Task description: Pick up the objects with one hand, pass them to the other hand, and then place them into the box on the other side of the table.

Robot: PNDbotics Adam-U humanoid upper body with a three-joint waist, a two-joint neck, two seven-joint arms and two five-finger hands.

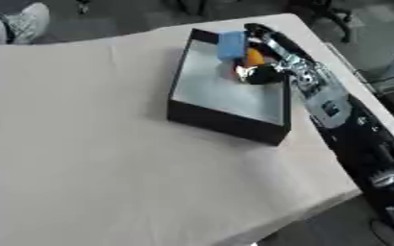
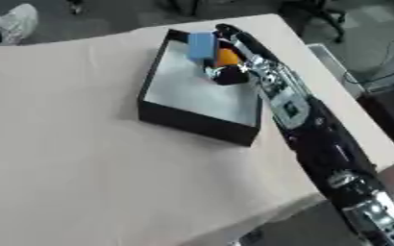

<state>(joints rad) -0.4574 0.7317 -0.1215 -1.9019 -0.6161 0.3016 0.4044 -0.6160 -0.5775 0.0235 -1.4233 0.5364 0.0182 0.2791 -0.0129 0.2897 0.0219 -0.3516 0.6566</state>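
Observation:
A shallow black box (image 1: pixel 221 122) with a pale floor stands at the far right of the table. My right arm reaches in from the lower right, and my right hand (image 2: pixel 244 62) hangs over the box's far right corner. A blue block (image 1: pixel 231 44) shows left of that corner, its top covering the far rim. An orange thing (image 1: pixel 253 56) sits between the block and the hand, right against the hand. The hand hides whether it holds either one. My left hand shows in neither view.
The table (image 1: pixel 91 144) is covered with a cream cloth. Its right edge runs to the right of the box and my forearm (image 2: pixel 318 139). A person's shoe (image 1: pixel 25 21) and chair legs stand on the floor beyond the far edge.

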